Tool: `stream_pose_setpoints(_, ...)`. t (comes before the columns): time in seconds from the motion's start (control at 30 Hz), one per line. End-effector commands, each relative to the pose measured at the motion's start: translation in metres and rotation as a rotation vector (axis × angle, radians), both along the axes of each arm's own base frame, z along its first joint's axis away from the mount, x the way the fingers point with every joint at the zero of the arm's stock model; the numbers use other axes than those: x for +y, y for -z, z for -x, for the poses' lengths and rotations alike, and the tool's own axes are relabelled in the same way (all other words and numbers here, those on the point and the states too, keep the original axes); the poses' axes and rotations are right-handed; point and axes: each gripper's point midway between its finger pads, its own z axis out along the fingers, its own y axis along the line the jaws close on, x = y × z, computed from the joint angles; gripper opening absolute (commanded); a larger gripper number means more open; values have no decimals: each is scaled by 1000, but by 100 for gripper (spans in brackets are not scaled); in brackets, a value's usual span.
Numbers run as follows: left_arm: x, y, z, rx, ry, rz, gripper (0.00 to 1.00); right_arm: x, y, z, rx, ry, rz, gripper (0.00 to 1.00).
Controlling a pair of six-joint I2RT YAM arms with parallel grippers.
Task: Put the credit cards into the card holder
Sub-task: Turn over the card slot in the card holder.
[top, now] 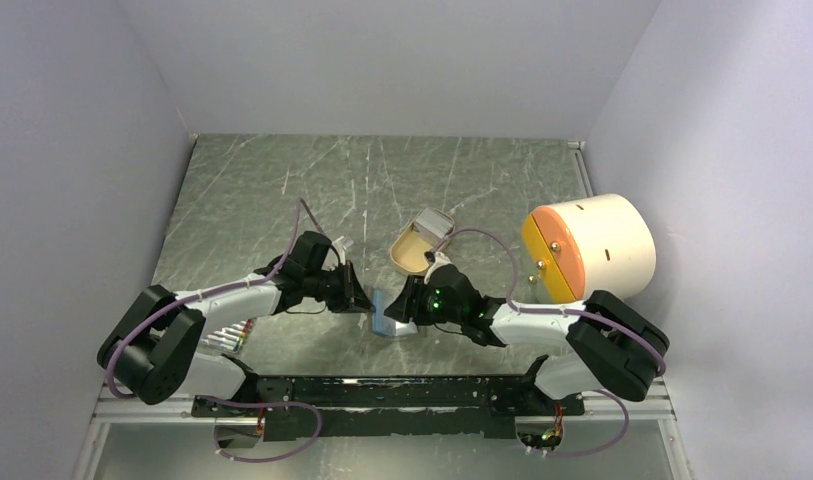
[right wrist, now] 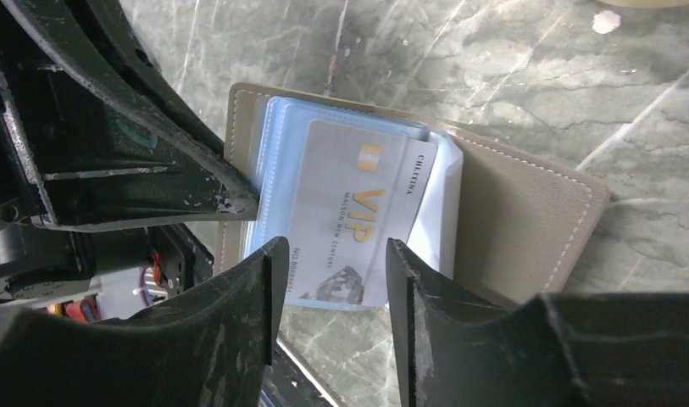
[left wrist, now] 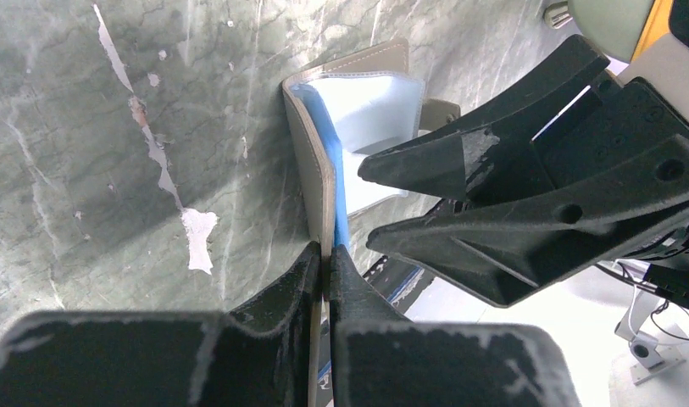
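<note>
The card holder (right wrist: 527, 212) lies open on the table, grey-olive outside with pale blue sleeves inside; it also shows in the top view (top: 386, 318). My left gripper (left wrist: 328, 257) is shut on the edge of its cover (left wrist: 311, 170) and holds that flap upright. A pale grey credit card (right wrist: 349, 203) printed "VIP" lies on the blue sleeves, its near end about level with their edge. My right gripper (right wrist: 332, 263) is open, its fingertips either side of the card's near end without touching it. In the top view the left gripper (top: 358, 293) and right gripper (top: 402, 303) meet over the wallet.
A tan oval tray (top: 414, 252) stands just behind the grippers, with a pale grey flat thing (top: 437, 221) at its far end. A big cream cylinder with an orange face (top: 587, 248) stands at the right. A bundle of sticks with coloured tips (top: 230, 340) lies by the left arm.
</note>
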Motion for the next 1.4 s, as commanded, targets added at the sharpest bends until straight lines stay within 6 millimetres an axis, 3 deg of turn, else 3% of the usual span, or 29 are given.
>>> stream_pose_setpoints(0.0,-6,-9,-6,-36,8,2,9,10,-15,-3,-14,-14,-54,51)
stream_pose_setpoints(0.27,-7,-13,-6,-39,9,12,9,21,-13,2,15,-55,-52,66)
stream_pose_setpoints(0.73,-2,-25,-8,-28,-15,-57,9,18,-9,4,21,-49,-34,54)
stream_pose_setpoints(0.97,-2,-20,-8,-20,-17,-106,9,19,-21,3,3,-48,-61,61)
stream_pose_setpoints(1.37,-7,-18,-5,-12,-6,-119,9,24,-12,7,31,-68,-44,64)
